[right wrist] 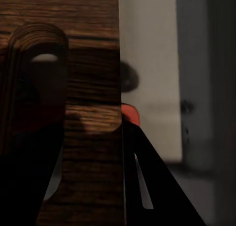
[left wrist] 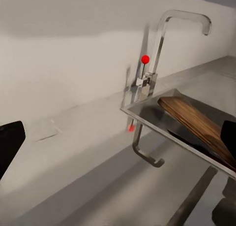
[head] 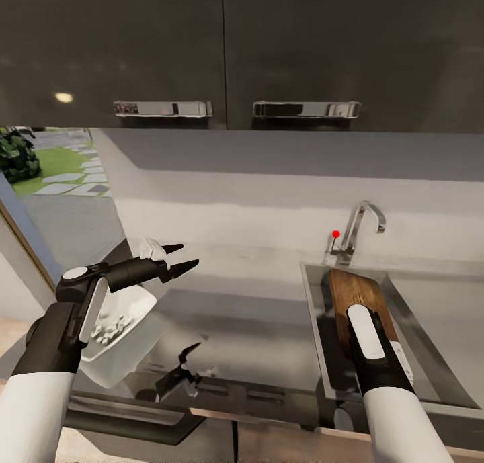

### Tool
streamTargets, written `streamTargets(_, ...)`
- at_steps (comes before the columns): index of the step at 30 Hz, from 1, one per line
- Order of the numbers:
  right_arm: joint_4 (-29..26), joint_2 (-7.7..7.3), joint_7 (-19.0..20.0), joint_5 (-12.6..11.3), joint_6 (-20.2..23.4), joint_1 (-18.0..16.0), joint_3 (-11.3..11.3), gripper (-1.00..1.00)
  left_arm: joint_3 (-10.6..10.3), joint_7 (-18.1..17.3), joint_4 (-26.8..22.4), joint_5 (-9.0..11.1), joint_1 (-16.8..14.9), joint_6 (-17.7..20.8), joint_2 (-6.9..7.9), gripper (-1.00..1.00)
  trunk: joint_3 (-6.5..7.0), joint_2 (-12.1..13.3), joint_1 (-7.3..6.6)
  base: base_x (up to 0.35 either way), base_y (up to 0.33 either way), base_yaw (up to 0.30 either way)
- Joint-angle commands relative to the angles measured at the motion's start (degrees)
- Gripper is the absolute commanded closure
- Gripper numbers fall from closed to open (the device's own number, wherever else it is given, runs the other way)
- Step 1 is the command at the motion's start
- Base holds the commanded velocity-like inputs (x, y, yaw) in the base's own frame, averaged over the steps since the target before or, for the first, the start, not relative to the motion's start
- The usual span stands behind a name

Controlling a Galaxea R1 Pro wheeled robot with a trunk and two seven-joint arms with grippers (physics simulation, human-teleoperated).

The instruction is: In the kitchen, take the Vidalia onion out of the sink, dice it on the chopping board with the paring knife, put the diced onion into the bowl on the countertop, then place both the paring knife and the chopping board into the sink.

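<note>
Over sink [head: 430, 355]: chopping board [head: 356, 291] tilted, gripped by right hand [right wrist: 91, 186].

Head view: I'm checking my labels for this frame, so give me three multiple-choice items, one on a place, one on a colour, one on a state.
1. Where is the board?
A) in the sink
B) beside the bowl
C) on the floor

2. What colour is the knob by the tap?
A) blue
B) red
C) green

3. How is the left gripper?
A) shut on the knife
B) shut on the bowl
C) open and empty

Key: 1 A, the board leans inside the basin; 2 B, the small ball beside the tap is red; 3 C, its fingers are spread with nothing between them.
</note>
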Motion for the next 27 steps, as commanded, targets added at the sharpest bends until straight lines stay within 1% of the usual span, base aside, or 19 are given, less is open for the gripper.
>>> streamTargets(1,-0.1,0.04,-0.1,-0.1,-0.3,-0.1,-0.1,1.00,0.0,-0.1,0.0,0.3,0.0,0.5,0.01,-1.00,-0.17,-0.1,0.01,0.000,0.000,0.000)
streamTargets(27,-0.1,0.04,-0.1,-0.1,-0.3,-0.1,-0.1,1.00,0.0,-0.1,0.0,0.3,0.0,0.5,0.01,-1.00,-2.53,-0.1,0.01,0.000,0.000,0.000)
